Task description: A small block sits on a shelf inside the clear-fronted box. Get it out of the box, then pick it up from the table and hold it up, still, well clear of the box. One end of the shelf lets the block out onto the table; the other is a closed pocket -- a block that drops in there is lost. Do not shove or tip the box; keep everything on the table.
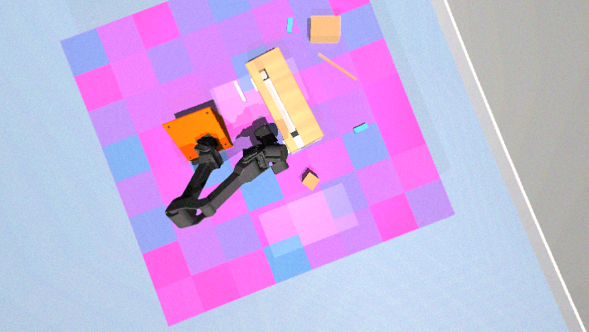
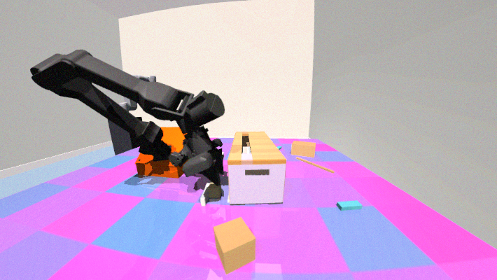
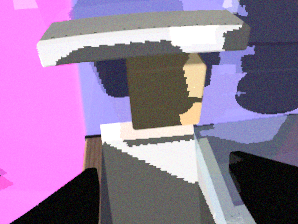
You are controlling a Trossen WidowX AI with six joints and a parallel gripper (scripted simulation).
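Note:
The small tan block (image 2: 214, 192) (image 3: 160, 92) sits on the table just outside the box's front, mostly in shadow, between the box and a white bar (image 2: 204, 197) (image 3: 142, 37). The arm hides it in the top view. The box (image 1: 296, 95) (image 2: 257, 190) stands upright, with a wooden top and a long slot. My gripper (image 3: 165, 170) is open and empty. It points down close beside the box's front, its fingertips near the block but not around it. In the top view the fingers are hidden beneath the arm.
A larger tan cube (image 1: 311, 181) (image 2: 234, 245) stands off the box's near end. A big tan block (image 1: 325, 29) (image 2: 303, 148), a thin stick (image 1: 337, 66) (image 2: 315, 164) and cyan pieces (image 1: 361, 128) (image 1: 289, 25) lie beyond the box. Another white bar (image 1: 240, 91) lies before its front.

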